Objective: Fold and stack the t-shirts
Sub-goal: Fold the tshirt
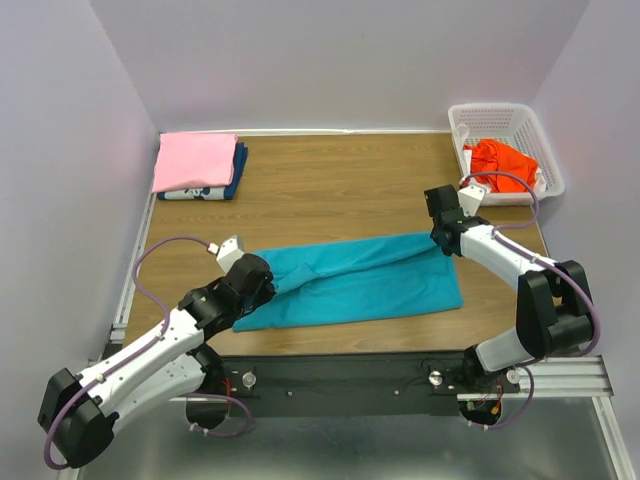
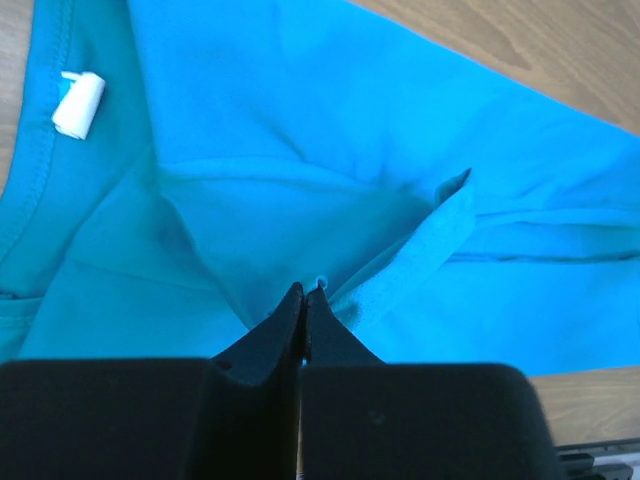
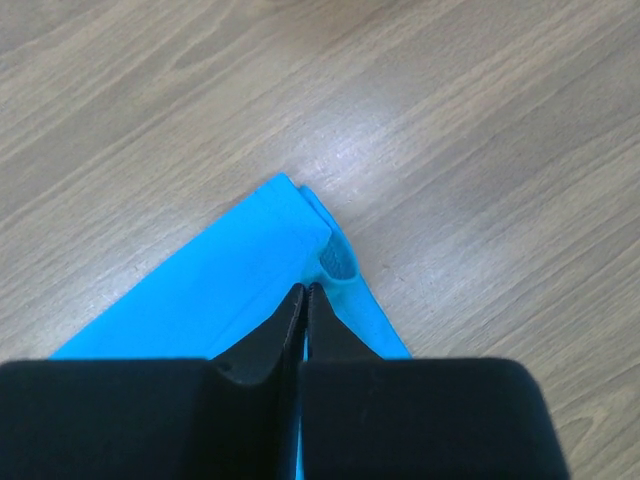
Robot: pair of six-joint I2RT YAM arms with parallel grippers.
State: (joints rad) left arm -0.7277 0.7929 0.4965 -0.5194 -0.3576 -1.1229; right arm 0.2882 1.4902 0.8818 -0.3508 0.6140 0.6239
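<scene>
From above, the teal t-shirt [image 1: 370,285] lies as a long band across the lower middle of the bench [image 1: 330,180]. A raised crease runs along it from lower left to right. The left hand [image 1: 268,285] sits at the band's left end and the right hand [image 1: 445,245] at its right end. At the upper left a folded pink t-shirt [image 1: 192,160] rests on top of a dark blue t-shirt [image 1: 238,170] whose white print shows along the lower edge. At the upper right, an orange-red t-shirt [image 1: 500,160] lies bunched inside a white lattice basket [image 1: 510,112].

In the left wrist view, the left hand [image 2: 304,292] has its fingers pressed together, pinching a ridge of the teal t-shirt [image 2: 300,120]. A white label [image 2: 78,104] shows by the collar seam at the upper left, and bare bench [image 2: 540,50] shows at the upper right.

In the right wrist view, the right hand [image 3: 303,290] is also pressed together, nipping a folded corner of the teal t-shirt [image 3: 240,290]. The cloth tapers to a point at the frame's centre, with bench [image 3: 450,150] around it.
</scene>
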